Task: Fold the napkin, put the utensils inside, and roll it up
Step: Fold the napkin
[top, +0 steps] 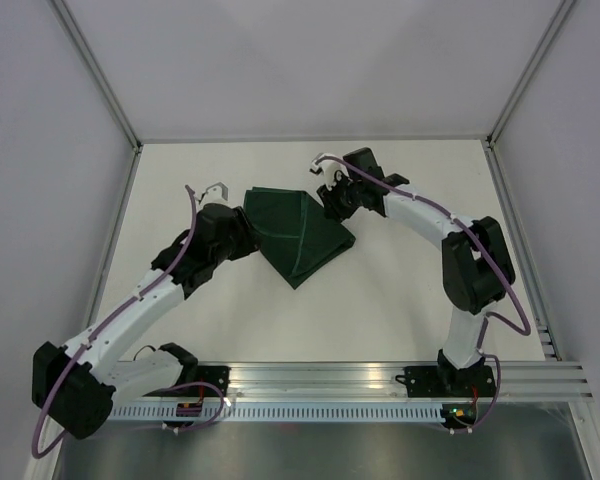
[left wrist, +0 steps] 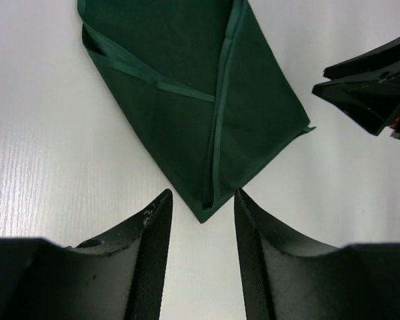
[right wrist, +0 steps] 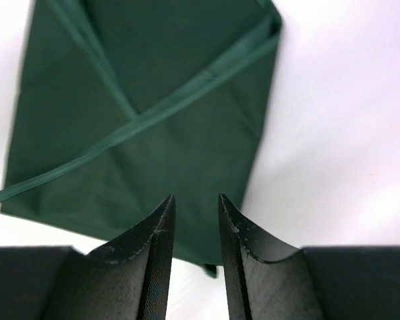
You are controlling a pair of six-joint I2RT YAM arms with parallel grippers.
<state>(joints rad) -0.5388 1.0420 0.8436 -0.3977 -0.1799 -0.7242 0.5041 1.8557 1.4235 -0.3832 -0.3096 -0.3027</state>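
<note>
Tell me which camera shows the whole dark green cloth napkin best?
The top external view: the dark green folded fabric napkin shows nearly whole there. Both wrist views show it closer, but cut off at the top edge.

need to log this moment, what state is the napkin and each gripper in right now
napkin: folded over itself, lying on the table, held by neither gripper
left gripper: open, a napkin corner tip lies below its fingers, not pinched
right gripper: open, fingers over the napkin's edge, gripping nothing
</note>
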